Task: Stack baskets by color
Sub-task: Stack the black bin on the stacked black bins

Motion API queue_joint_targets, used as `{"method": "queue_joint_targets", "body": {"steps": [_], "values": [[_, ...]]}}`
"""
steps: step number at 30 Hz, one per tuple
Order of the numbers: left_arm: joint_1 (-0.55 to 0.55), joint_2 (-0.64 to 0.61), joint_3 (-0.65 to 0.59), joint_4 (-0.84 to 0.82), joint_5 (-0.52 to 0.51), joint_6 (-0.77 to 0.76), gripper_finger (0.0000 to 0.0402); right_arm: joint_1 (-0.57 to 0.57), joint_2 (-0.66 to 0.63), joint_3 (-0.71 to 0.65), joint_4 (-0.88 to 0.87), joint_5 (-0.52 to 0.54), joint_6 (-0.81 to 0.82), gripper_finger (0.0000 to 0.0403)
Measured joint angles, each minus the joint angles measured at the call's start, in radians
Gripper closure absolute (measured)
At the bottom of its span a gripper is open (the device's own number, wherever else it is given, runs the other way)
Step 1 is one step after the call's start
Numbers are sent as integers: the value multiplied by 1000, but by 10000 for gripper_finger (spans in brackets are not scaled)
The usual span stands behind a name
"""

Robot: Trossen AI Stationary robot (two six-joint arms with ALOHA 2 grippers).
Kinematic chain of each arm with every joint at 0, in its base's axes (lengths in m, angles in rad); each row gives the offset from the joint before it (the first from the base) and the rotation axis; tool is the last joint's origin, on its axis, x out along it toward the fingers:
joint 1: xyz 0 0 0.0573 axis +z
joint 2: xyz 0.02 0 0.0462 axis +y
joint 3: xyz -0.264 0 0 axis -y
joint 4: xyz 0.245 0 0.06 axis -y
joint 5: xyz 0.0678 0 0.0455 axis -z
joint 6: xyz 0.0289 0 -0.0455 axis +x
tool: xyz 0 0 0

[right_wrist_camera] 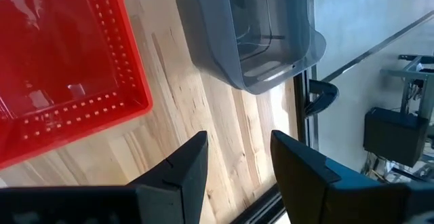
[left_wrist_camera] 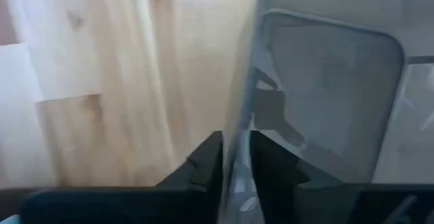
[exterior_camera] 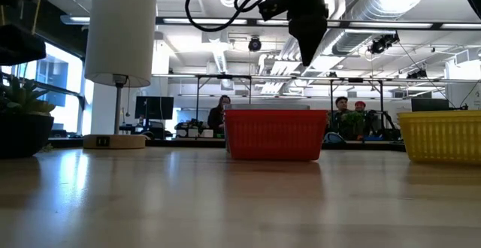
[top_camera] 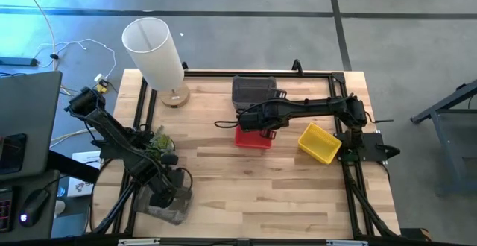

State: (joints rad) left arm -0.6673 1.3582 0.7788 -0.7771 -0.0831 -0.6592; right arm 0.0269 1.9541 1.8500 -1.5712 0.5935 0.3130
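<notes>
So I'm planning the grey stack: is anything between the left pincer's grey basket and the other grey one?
Yes. The green clump and the red basket lie roughly between it and the far grey basket.

Red basket (top_camera: 253, 138) mid-table; yellow basket (top_camera: 320, 143) right; one grey basket (top_camera: 253, 91) behind, the other front-left.

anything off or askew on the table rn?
Only one thing: the grey basket in the left gripper stands on the table's front-left part, fingers closing on its wall. The red basket, yellow basket and second grey basket sit upright, unstacked. The right gripper is open above the red one.
</notes>
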Motion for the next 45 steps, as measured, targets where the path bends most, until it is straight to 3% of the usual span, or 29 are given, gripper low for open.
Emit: {"method": "queue_joint_targets", "body": {"steps": [5, 10, 25, 45], "values": [[0, 18, 0, 44, 18, 9, 396, 1, 0, 0, 0, -2, 0, 256], [15, 19, 0, 51, 12, 54, 398, 14, -14, 8, 0, -2, 1, 256], [200, -18, 4, 163, -7, 168, 401, 47, -162, 72, 0, 81, 39, 256], [458, -18, 229, 203, -60, 500, 401, 28, -235, 73, 4, 95, -69, 256]]}}
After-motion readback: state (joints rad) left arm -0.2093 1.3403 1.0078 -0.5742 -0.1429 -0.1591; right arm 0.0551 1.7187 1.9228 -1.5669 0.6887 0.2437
